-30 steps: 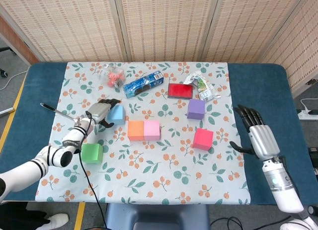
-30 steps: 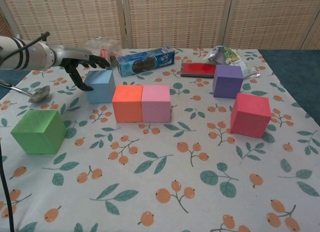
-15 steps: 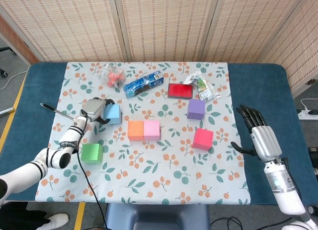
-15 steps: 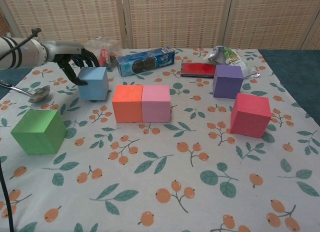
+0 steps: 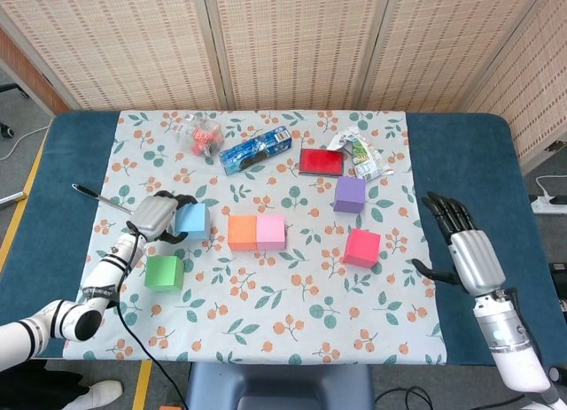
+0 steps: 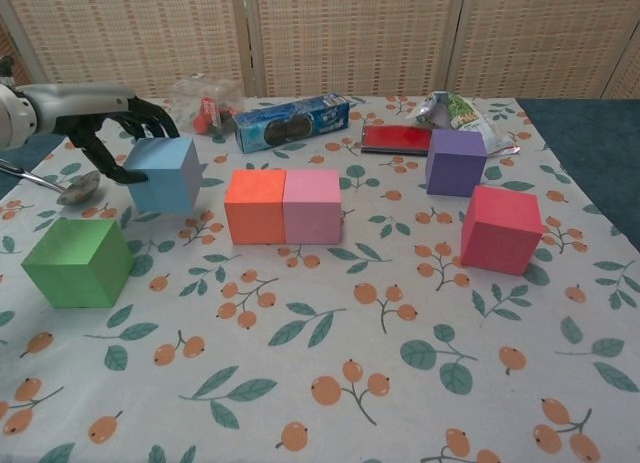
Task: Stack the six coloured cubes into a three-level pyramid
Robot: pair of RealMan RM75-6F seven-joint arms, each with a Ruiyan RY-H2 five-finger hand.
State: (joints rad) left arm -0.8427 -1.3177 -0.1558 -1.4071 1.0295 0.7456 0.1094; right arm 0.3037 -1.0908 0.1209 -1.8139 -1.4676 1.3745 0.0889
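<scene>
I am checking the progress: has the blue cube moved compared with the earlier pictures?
Yes. The blue cube, gripped by the left hand, has come toward the robot and now is held up off the table, to the left of the orange cube, tilted in the chest view.

I can read no text for certain from here. The blue biscuit packet (image 6: 292, 122) lying at the far side of the bench carries pale lettering along its side, but it is too small and blurred for me to make out. The crumpled green-and-white wrapper (image 6: 458, 112) far right and the flat red packet (image 6: 396, 137) beside it show printing I cannot read either.
</scene>
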